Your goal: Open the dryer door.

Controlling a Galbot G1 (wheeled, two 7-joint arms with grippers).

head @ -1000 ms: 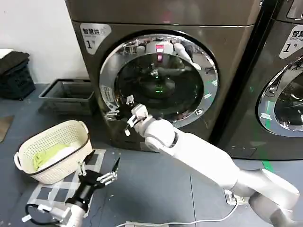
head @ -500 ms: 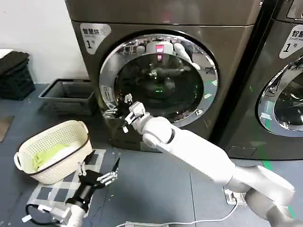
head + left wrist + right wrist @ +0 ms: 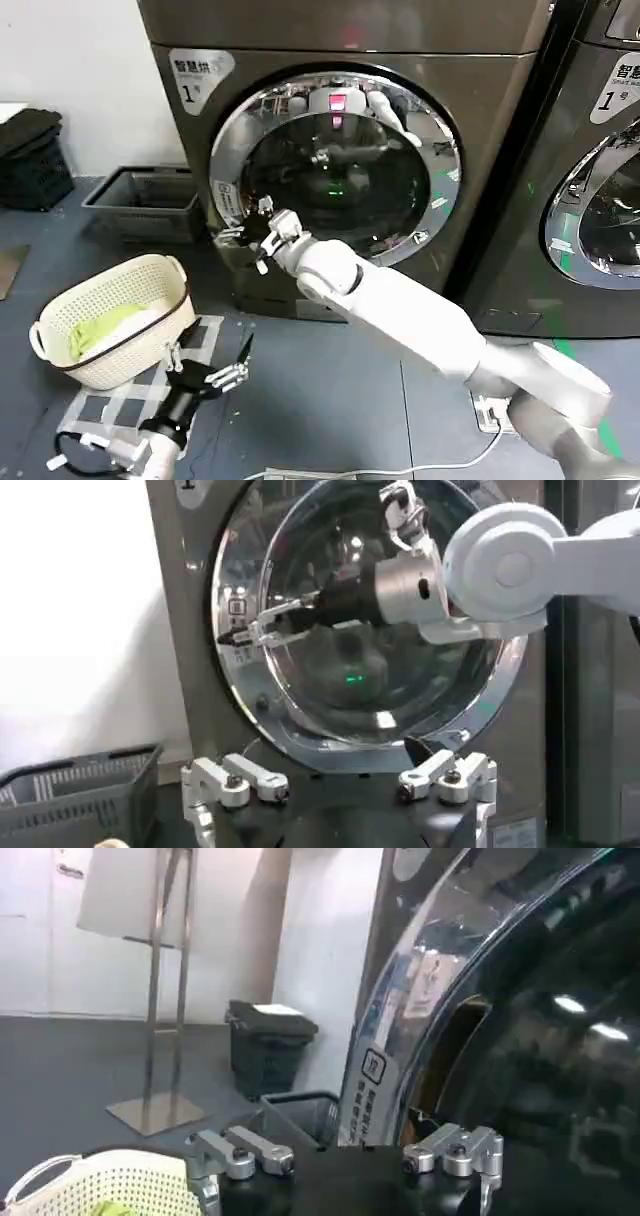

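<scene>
Right gripper is reaching jaws-open, holding nothing, at the left chrome rim of the shut dryer door on the bronze-grey machine, and should be hooking behind that edge and pulling outward; left gripper is idling open by the laundry basket.

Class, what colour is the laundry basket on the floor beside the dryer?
The laundry basket is cream, with a perforated weave; the head view shows it best.

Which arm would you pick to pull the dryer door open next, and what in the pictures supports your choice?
The right. The right gripper is open at the left edge of the dryer door, beside its chrome ring. The left gripper hangs low over the floor, well short of the machine.
</scene>
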